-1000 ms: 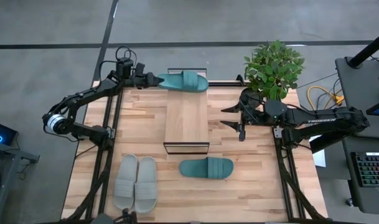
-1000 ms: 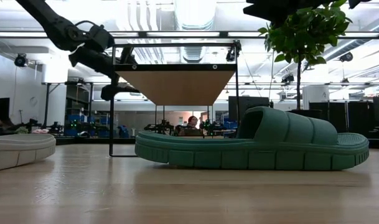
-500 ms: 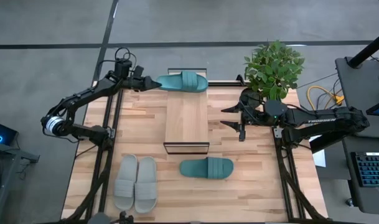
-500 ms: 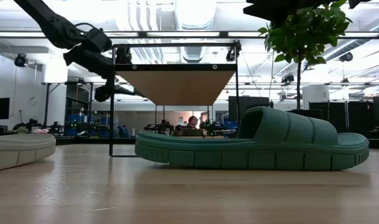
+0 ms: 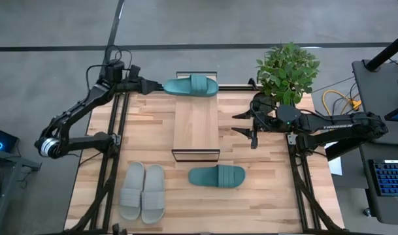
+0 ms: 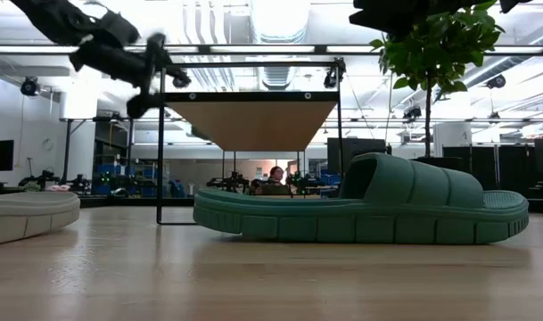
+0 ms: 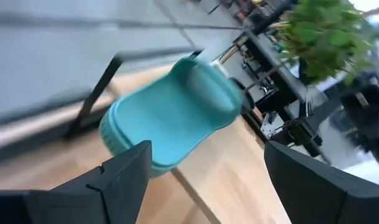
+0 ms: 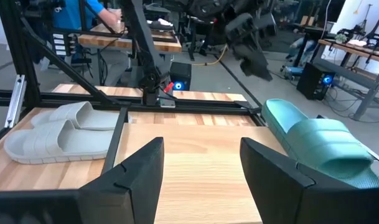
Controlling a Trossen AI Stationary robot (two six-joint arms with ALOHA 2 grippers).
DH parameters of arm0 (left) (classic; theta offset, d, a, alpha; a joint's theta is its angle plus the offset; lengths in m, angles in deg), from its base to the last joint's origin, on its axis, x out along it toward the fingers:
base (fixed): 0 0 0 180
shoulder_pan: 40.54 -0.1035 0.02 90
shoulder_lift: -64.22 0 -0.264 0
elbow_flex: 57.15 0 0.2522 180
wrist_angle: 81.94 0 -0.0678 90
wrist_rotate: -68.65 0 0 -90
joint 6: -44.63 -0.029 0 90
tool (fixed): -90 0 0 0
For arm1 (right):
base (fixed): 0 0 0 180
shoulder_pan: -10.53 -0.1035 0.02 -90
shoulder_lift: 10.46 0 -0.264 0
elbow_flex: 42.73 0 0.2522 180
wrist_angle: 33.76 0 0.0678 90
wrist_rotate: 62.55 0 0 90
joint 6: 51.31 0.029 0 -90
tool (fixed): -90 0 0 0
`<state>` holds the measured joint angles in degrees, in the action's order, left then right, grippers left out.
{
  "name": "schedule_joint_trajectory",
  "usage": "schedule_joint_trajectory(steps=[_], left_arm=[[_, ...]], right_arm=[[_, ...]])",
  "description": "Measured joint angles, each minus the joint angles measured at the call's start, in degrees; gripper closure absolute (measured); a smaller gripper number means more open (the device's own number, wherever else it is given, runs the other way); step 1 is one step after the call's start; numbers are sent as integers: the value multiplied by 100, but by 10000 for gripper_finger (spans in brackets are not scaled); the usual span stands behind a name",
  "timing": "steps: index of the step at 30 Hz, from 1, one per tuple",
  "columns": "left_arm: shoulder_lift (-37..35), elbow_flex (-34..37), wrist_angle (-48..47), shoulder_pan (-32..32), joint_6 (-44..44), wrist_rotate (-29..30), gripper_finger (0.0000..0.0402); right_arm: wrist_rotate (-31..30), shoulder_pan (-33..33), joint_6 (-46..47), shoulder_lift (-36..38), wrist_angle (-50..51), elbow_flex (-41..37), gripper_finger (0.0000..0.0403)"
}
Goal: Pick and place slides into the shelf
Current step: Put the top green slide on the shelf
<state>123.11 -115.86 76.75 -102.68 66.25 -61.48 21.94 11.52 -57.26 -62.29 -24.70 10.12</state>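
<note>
Your left gripper [image 5: 148, 85], fingers spread and gripping nothing, is hovering just beside the teal slide [image 5: 192, 85] lying on the shelf [image 5: 196, 124], so it looks placed.

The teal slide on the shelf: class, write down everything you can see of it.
The teal slide on the shelf is an open-toe sandal with a wide ribbed strap and a thick sole, of what looks like soft moulded foam. It lies flat, sole down, crosswise on the far end of the shelf, on its light wood plank. The left gripper is level with its end nearest that arm, fingers open, apparently not touching it. Its mate lies on the table.
</note>
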Motion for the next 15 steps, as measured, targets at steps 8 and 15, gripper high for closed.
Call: schedule_joint_trajectory(steps=[8,15], left_arm=[[-929,35,18,261,-2357,6,107],[-1323,35,150,676,-4464,7,107]], right_arm=[[6,1,-233,-1,-4,0,199],[7,3,-309,-11,-16,0,199]])
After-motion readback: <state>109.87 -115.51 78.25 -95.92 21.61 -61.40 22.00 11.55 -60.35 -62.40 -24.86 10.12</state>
